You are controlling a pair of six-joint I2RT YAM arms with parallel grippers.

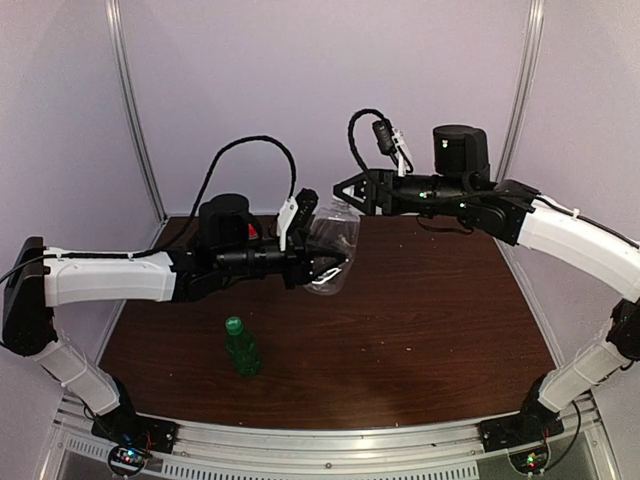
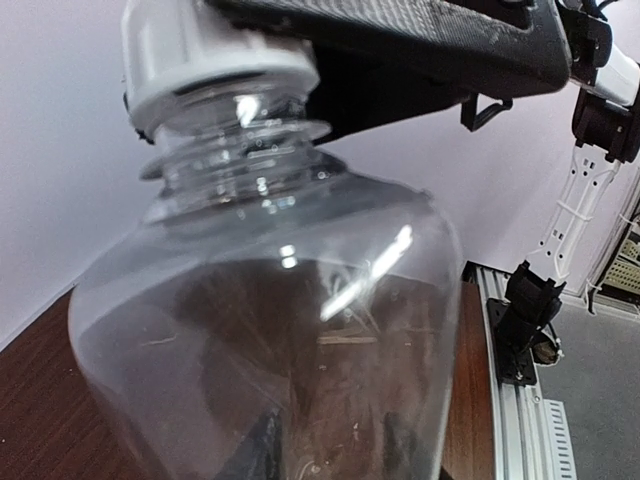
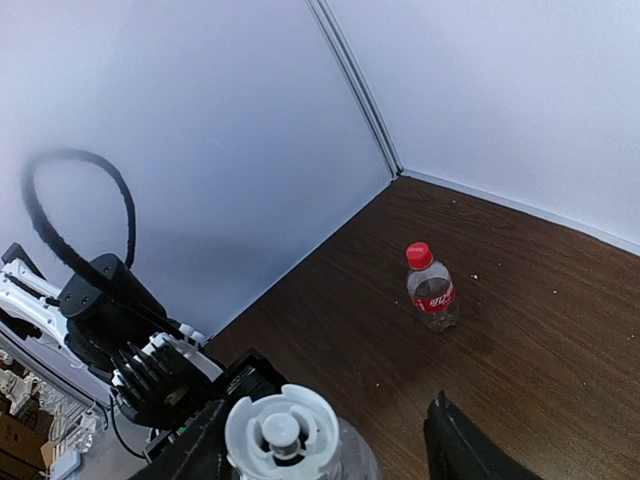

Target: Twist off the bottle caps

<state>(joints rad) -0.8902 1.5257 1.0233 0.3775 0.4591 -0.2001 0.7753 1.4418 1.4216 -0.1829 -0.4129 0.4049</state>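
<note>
My left gripper point(image 1: 325, 262) is shut on the wide clear rounded bottle point(image 1: 332, 248) and holds it above the table. The bottle fills the left wrist view point(image 2: 270, 340), and the fingers point(image 2: 262, 450) show dimly through it. Its white cap point(image 2: 200, 60) is on the neck. My right gripper point(image 1: 338, 190) is open, with the white cap point(image 3: 283, 432) between its fingers point(image 3: 460, 450), nearer the left one. The green bottle point(image 1: 241, 347) with its green cap point(image 1: 234, 324) stands on the table. The red-label bottle point(image 3: 432, 290) with its red cap point(image 3: 419, 254) stands upright further back.
The dark wooden table point(image 1: 430, 320) has white walls behind and on both sides. A metal rail point(image 1: 330, 440) with both arm bases runs along the near edge. The left arm's black cable point(image 1: 250, 145) loops above the table.
</note>
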